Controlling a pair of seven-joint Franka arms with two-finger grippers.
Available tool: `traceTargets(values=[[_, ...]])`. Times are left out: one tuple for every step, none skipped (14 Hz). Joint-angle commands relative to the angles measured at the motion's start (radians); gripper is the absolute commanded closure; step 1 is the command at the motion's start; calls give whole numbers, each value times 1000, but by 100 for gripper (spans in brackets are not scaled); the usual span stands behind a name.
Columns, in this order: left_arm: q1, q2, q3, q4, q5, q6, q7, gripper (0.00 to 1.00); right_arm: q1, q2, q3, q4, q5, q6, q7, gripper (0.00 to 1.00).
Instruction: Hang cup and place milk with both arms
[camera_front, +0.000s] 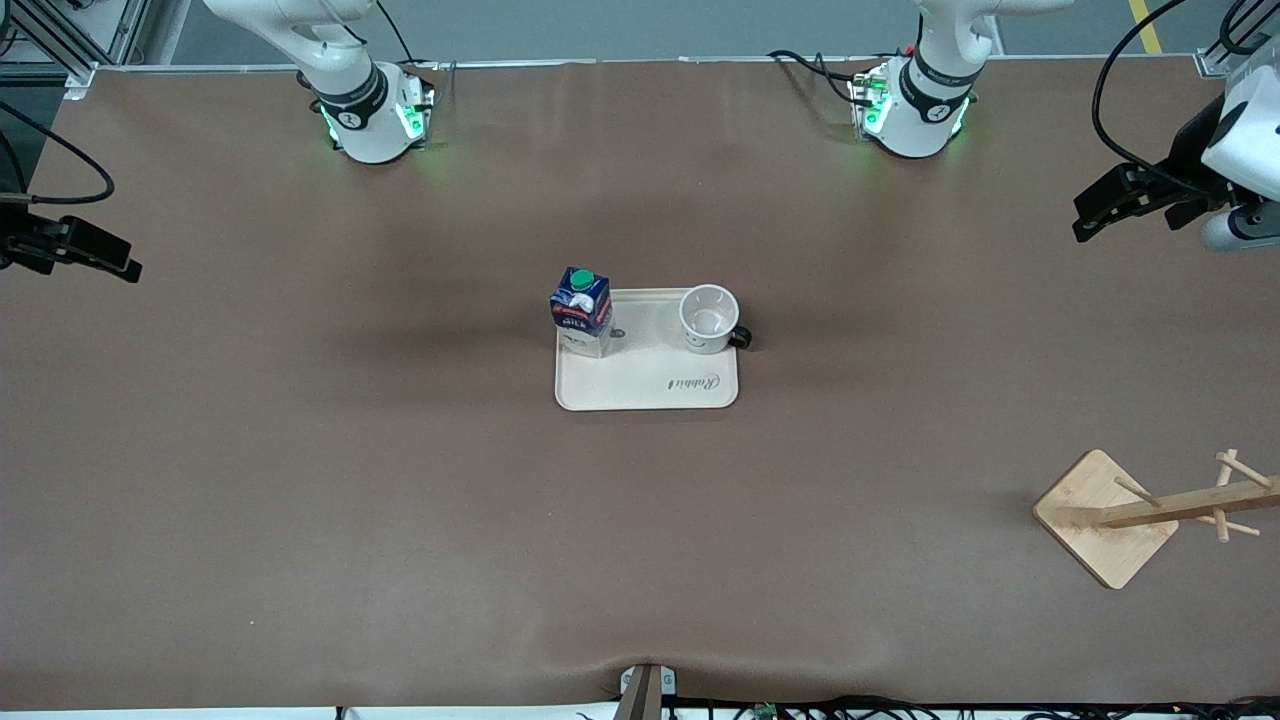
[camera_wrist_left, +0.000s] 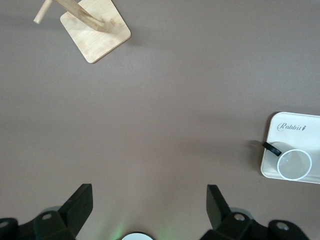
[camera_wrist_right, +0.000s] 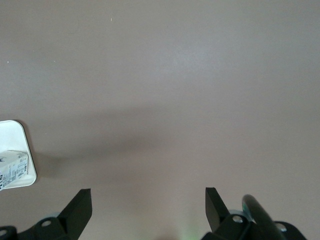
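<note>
Brown cloth covers the table (camera_front: 300, 480), and a cream tray (camera_front: 650, 385) lies near the middle of it. The milk (camera_front: 581, 310) stands upright on the tray, at the corner toward the right arm's end and farther from the front camera; its green cap is on top. The cup (camera_front: 709, 318) stands upright on the same tray, mouth up, at the corner toward the left arm's end, also on the side farther from the camera. Its black handle points out over the tray edge toward the left arm's end. Milk and cup are apart, w/ bare tray between them. A wooden rack (camera_front: 1140, 512) w/ pegs stands on a square base near the table corner at the left arm's end, nearer to the camera than the tray and well apart from it. The left gripper (camera_front: 1090, 222) hangs over the table edge at the left arm's end, well apart from cup and rack. In the left wrist view its fingers (camera_wrist_left: 77, 205) stand wide apart w/ nothing between them; the cup (camera_wrist_left: 294, 164), tray (camera_wrist_left: 280, 170) and rack (camera_wrist_left: 97, 32) show farther off. The right gripper (camera_front: 125, 268) hangs over the edge at the right arm's end, far from the milk. Its fingers (camera_wrist_right: 80, 205) are also spread wide and hold nothing; only bare cloth lies under them, w/ a tray corner (camera_wrist_right: 22, 145) at the side of that view. Both arms' bases, approx. in line, glow green along the edge farthest from the camera.
</note>
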Motion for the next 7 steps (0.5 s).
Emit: traceTargets(values=[[-2, 9, 2, 16, -14, -11, 11, 0, -11, -4, 6, 11, 15, -10, -12, 0], [-3, 10, 1, 17, -14, -11, 11, 0, -11, -4, 6, 11, 15, -10, -12, 0], [-5, 12, 2, 22, -13, -11, 11, 0, -11, -4, 6, 11, 15, -10, -12, 0], [-5, 13, 2, 22, -13, -11, 11, 0, -11, -4, 6, 11, 15, -10, -12, 0], [-5, 18, 2, 24, -13, -11, 7, 0, -11, -4, 6, 11, 15, -10, -12, 0], [-5, 20, 2, 24, -14, -11, 8, 0, -11, -4, 6, 11, 15, -9, -12, 0], [-6, 20, 2, 24, -14, -11, 10, 0, -11, -4, 6, 11, 15, -10, -12, 0]])
